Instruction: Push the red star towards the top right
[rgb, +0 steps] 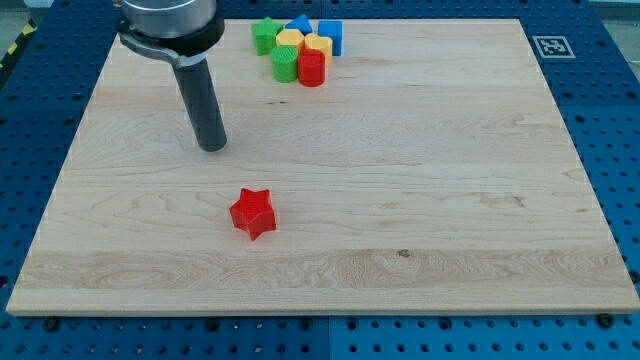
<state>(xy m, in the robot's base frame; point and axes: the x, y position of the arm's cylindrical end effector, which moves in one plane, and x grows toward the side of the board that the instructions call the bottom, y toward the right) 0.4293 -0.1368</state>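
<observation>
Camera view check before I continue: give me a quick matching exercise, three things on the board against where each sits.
Things:
1. red star-shaped block
2. my tip
3. blue cube block

Places:
A. view's top, right end of the block cluster
B. alone, lower middle of the wooden board
C. up and to the view's left of the star, apart from it

Pairs: 1-B, 2-C, 3-A
</observation>
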